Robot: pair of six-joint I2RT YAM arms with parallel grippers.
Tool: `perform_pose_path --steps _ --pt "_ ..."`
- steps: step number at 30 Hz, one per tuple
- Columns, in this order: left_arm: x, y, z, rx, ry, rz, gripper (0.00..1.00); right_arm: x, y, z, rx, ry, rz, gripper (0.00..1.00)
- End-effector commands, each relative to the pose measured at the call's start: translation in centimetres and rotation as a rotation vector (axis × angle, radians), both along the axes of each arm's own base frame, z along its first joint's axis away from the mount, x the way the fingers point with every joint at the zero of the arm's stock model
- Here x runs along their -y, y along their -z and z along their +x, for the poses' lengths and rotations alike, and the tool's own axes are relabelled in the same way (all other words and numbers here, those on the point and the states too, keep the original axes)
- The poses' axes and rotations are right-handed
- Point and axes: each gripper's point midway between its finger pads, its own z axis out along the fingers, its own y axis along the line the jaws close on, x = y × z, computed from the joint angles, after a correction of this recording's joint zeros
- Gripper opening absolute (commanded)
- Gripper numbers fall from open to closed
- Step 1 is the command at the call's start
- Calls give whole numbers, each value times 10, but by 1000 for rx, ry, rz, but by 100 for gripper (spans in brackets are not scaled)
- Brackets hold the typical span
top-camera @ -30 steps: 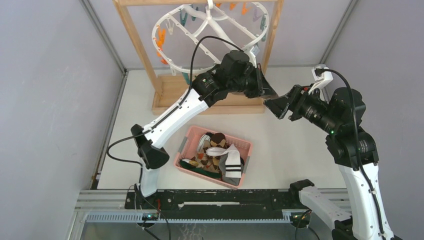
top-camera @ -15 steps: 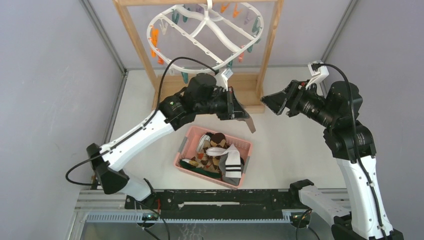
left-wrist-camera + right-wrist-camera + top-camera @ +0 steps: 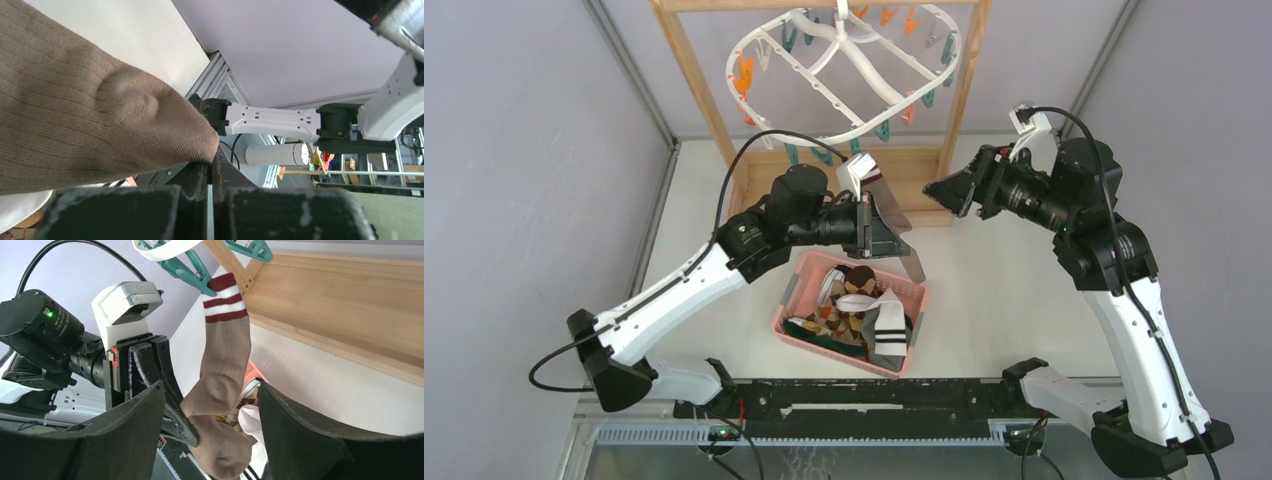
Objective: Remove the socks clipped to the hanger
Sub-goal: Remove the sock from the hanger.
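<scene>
Pulling one sock out of its clip: the step in hand.

Item: tan sock [image 3: 225,355] with a maroon-and-white striped cuff.
Location: hangs from a teal clip [image 3: 192,271] on the near rim of the hanger [image 3: 842,138]. The cuff is pinched in the clip and the foot trails down above the pink basket [image 3: 792,292].

Left claw [image 3: 886,238]: clenched on the sock low down, near the heel. The left wrist view shows knit bunched between the pads with no gap.

Right claw [image 3: 942,192]: released, jaws wide, grasping nothing. It hovers just beside the sock and faces it without touching the cloth.

Other stock: several socks [image 3: 864,310] lie in the basket on the counter [image 3: 1014,300]. No other sock shows on the hanger in the top view, though the far clips are partly cut off.

Handling note (judgement):
- The hanger hangs by its hook from the wooden frame [image 3: 702,95], so it will likely swing or tilt under a sideways tug.
- Draw steadily downward along the sock's length so the cuff slides out of the clip and the rack is not dragged.
- The knit stretches and the grip is low, so expect slack to take up before release.
- If the rack follows the pull, the free right claw is well placed to steady the rim or squeeze the clip.
- The basket lies almost beneath, so the carry is short; let go only once above it.
</scene>
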Motion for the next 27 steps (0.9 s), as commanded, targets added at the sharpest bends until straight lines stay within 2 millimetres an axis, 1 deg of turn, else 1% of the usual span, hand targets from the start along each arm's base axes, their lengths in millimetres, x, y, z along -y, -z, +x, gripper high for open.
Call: perform_pose_path --steps 1,7,11,14,22,27 --pt "-11 -30 -10 120 30 -96 0 -10 -30 2 97 -26 24 74" --pt "-30 -36 -6 191 -48 -80 0 -22 -29 8 99 -57 10 74" --pt "-41 -35 -3 214 -98 -64 0 -29 -27 12 93 -70 1 74" --pt "-44 -38 -7 214 -107 -107 0 -36 -27 13 98 -85 -2 74" --pt "-53 -33 -24 190 -81 -153 0 -55 -31 19 137 -136 7 74" --pt "-58 -40 -39 163 -41 -213 0 -70 -33 21 188 -188 17 74"
